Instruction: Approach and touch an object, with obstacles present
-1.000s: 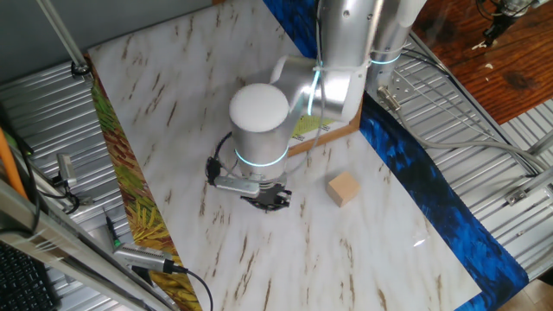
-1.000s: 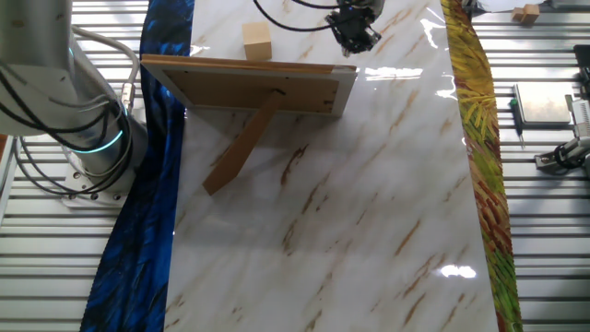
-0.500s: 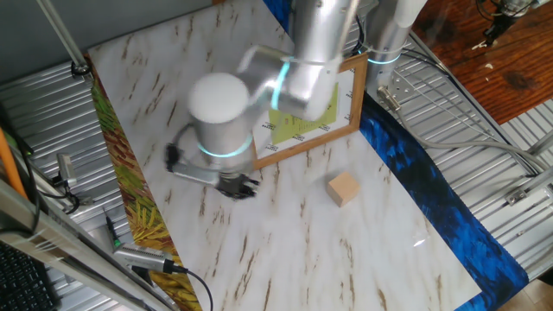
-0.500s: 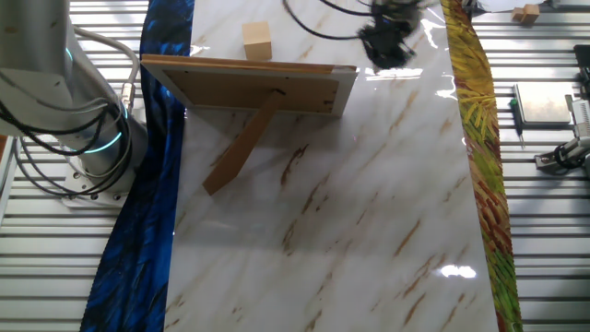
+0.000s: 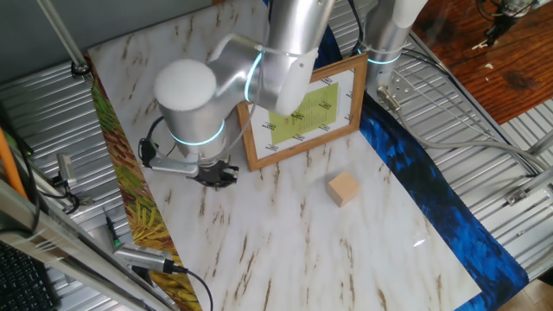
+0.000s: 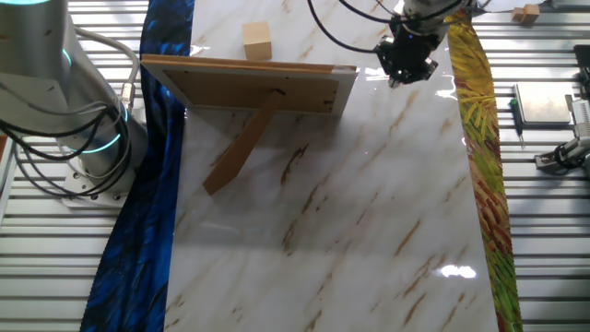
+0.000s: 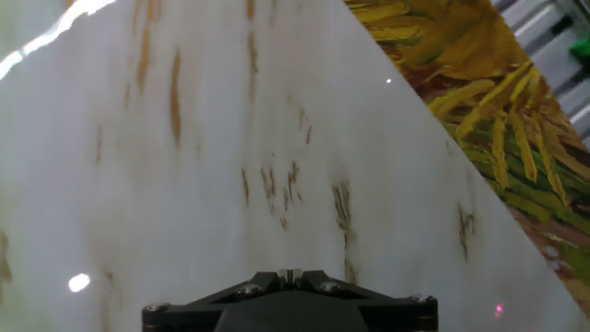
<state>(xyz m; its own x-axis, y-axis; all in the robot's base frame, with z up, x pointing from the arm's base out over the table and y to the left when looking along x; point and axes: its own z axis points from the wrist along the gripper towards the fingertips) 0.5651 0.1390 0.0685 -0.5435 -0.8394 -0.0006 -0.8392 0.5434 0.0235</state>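
The small tan wooden cube (image 5: 343,189) sits on the marble table, in front of the upright framed board (image 5: 302,111) with its yellow-green centre. In the other fixed view the cube (image 6: 257,41) lies behind the board's brown back (image 6: 249,85). My gripper (image 5: 216,174) hangs low over the table to the left of the board, far from the cube, near the yellow leafy strip; it also shows in the other fixed view (image 6: 407,65). In the hand view the jaws (image 7: 289,274) are shut together with nothing between them, over bare marble.
A yellow leaf-patterned strip (image 5: 130,190) borders one table side and a blue strip (image 5: 432,199) the other. The board's prop leg (image 6: 238,148) sticks out behind it. Metal racks and cables lie around the table.
My gripper has swung left, away from the cube and past the board's end, toward the yellow strip. The board's front, before hidden by the arm, now shows. Cube and board have not moved.
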